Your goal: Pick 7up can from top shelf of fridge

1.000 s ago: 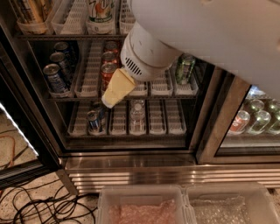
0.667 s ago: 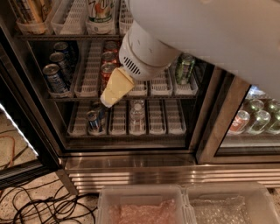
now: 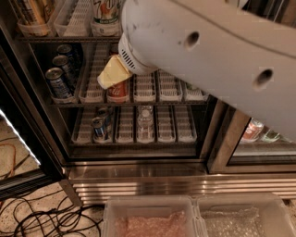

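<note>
The 7up can [image 3: 106,11], pale with a green "7", stands in a white lane tray on the top shelf [image 3: 55,39] of the fridge [image 3: 138,172], at the upper edge of the camera view. My gripper [image 3: 113,72] shows as a cream-yellow tip on the end of the big white arm [image 3: 217,60]. It hangs in front of the shelf below, under and slightly right of the 7up can and just above a red cola can [image 3: 119,91]. The arm hides the right part of the upper shelves.
Blue cans [image 3: 58,82] stand at the left of the middle shelf. A blue can [image 3: 98,128] and a clear bottle [image 3: 144,116] are on the lower shelf. Cables [image 3: 41,217] lie on the floor at the left. Clear plastic bins [image 3: 152,217] sit in front.
The arm and gripper have moved up and a little left, closer to the top shelf. The arm now covers more of the upper right of the fridge.
</note>
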Tool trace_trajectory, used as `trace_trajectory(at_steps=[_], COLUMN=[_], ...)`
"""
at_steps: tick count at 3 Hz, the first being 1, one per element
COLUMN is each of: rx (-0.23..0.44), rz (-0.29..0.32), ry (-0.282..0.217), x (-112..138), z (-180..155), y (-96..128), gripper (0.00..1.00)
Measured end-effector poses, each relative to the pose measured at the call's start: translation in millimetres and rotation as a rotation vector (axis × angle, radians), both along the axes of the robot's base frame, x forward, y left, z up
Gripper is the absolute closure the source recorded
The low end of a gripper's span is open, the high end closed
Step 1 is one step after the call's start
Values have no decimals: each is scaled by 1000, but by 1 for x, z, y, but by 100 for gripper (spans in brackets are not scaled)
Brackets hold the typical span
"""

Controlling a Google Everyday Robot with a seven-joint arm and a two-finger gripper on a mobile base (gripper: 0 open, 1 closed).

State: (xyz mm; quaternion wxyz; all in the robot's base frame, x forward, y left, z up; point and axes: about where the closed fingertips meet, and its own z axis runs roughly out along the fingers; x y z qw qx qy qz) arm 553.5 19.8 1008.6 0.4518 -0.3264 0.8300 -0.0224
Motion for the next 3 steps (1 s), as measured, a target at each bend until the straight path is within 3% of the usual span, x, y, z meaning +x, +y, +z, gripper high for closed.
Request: trace_trajectory(at_steps=[1,2,3], rx=[70,159,178], rz=[-68,-131,-130], ry=[-90,-83,-92], x=[27,58,60], z=[14,23,34], y=[0,-7,-5], gripper=[0,0,0])
